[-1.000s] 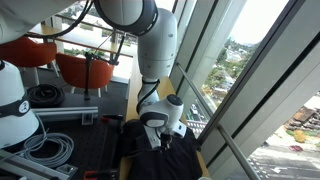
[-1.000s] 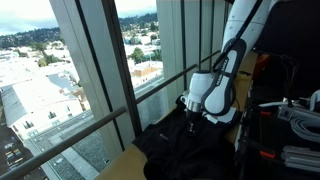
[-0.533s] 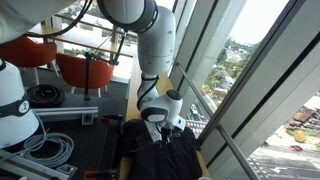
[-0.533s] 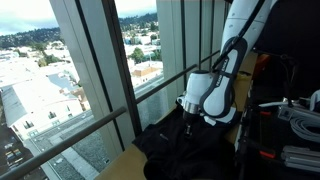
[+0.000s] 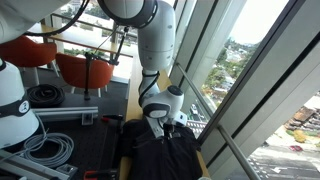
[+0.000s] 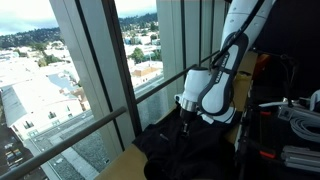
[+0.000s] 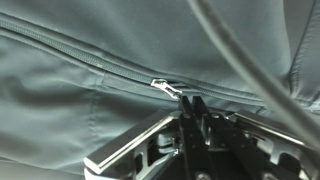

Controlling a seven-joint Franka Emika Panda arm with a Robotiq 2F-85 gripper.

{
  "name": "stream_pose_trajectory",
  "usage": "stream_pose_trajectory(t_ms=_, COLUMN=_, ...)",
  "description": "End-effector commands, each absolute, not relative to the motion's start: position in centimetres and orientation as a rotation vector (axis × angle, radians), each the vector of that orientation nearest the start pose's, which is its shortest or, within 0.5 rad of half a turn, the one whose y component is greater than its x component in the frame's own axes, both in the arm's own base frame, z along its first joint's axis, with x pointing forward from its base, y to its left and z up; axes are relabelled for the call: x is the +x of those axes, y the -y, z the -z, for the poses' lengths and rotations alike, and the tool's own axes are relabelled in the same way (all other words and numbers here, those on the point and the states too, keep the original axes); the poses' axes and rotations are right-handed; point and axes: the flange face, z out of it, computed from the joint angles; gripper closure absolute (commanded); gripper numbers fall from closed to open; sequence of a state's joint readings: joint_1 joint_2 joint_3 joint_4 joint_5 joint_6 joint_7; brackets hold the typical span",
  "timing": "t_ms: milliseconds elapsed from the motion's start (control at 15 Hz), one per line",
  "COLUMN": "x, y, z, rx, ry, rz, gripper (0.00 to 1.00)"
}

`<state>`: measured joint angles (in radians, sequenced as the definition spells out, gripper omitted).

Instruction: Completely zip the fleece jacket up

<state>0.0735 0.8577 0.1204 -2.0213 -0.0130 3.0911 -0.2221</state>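
The large black soft fleece jacket (image 5: 160, 155) lies spread on the pale wooden tabletop (image 6: 118, 166) beside the tall windows (image 6: 100, 70); in the wrist view its front zipper line (image 7: 80, 58) slants across the cloth to the small silver zipper pull (image 7: 160, 86); the tool (image 7: 192, 101) is clenched on the tab of that pull (so the close view suggests); the drawing step seems in hand, though how much track is unzipped I cannot tell; the next move calls for a low, straight pull along the track toward the collar, lest the soft cloth bunch.
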Motion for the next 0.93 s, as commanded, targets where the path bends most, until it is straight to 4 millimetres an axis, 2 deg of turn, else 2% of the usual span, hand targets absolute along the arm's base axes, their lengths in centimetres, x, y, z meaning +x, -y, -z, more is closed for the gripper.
stream_pose_trajectory(t_ms=0, x=57.0, y=-14.2, z=-5.8, rx=-2.971, ry=0.602, rz=0.364, gripper=0.98)
stream_pose_trajectory(t_ms=867, x=54.8, y=-21.5, z=-4.0, rx=-2.930, ry=0.743, rz=0.331, gripper=0.98)
